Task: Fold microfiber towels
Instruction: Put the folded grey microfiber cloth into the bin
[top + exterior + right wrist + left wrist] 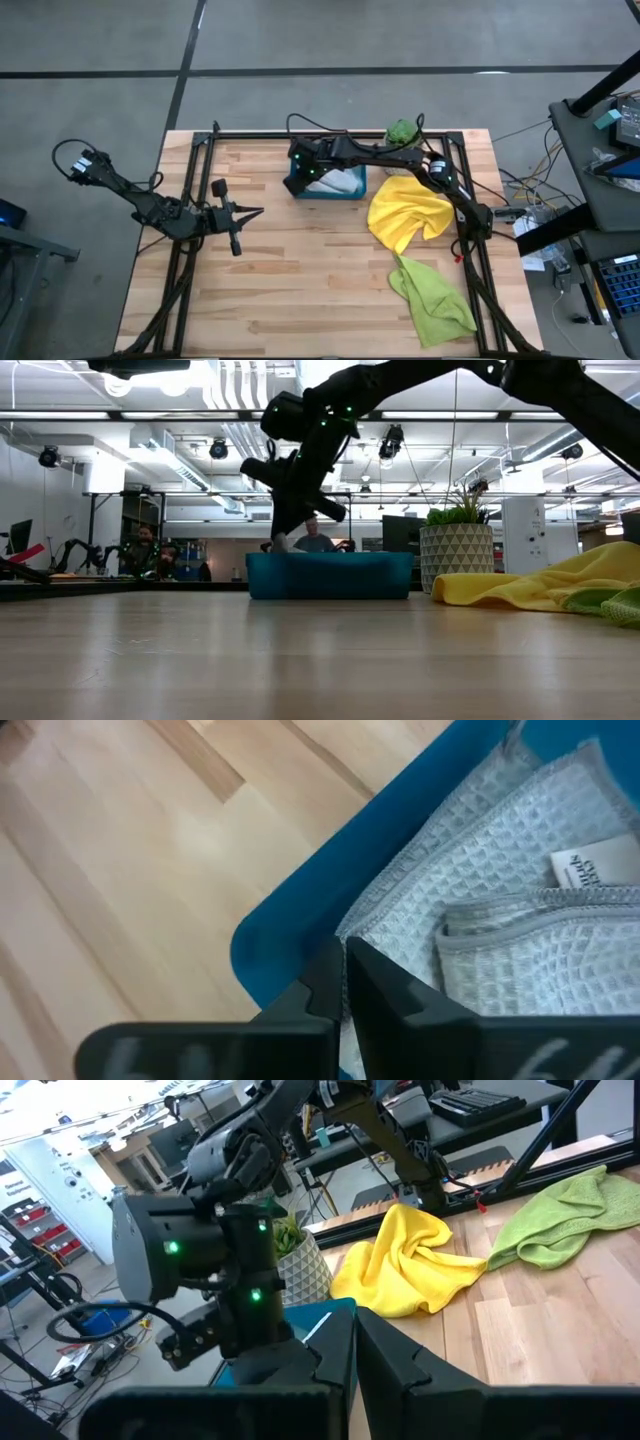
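towel [500, 890] in tray [300, 910] — plant [401, 131] behind

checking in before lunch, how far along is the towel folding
Done: a folded pale grey towel lies in the teal tray. In hand: the right claw, shut, sits at the tray's edge on that towel. Left: the yellow towel and lime green towel lie crumpled. The left claw waits, shut.

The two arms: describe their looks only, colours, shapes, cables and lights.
Both arms are black, built of slim jointed links. The left arm carries looping black cables near its base and ends in a gripper with two pointed black fingers. The right arm has a blocky black wrist housing with small green lights, and black cable along its links. Its gripper fingers are angular, matte black.
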Controlling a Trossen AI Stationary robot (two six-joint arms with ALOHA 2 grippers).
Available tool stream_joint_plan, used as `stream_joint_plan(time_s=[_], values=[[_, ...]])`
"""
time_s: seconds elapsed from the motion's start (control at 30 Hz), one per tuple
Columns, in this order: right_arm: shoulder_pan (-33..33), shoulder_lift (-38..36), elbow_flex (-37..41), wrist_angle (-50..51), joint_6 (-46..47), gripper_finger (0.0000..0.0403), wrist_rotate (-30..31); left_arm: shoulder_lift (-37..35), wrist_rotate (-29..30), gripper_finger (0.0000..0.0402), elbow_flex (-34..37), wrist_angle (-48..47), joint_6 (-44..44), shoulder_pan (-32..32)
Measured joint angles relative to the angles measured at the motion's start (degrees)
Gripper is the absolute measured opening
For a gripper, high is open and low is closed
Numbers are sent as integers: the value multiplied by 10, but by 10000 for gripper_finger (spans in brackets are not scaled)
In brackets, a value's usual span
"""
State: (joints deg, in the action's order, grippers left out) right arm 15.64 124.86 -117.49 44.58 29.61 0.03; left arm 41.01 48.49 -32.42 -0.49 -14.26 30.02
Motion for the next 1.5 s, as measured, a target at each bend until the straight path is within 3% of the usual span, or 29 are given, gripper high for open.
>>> stream_joint_plan(time_s=[0.17, 0.5, 0.67, 0.8, 1.17, 1.27, 1.43, 1.5], values=[[0, 11, 1, -4, 0, 25, 0, 0, 0, 2, 0, 0, 0, 0], [13, 7, -29, 51, -35, 141, 2, 1, 0, 2, 0, 0, 0, 0], [16, 4, -29, 90, -66, 171, 86, 1, 0, 2, 0, 0, 0, 0], [15, 7, -8, 79, -67, 178, 100, 1, 0, 2, 0, 0, -1, 0], [12, 8, 52, 7, -72, 150, 101, 1, 0, 2, 0, 0, -1, 0], [12, 9, 59, 8, -76, 117, 101, 1, 0, 2, 0, 0, -1, 0], [12, 9, 59, 5, -100, 23, 102, 1, 0, 2, 0, 0, -2, 0], [11, 8, 59, 8, -102, 16, 102, 1, 0, 2, 0, 0, -2, 0]])
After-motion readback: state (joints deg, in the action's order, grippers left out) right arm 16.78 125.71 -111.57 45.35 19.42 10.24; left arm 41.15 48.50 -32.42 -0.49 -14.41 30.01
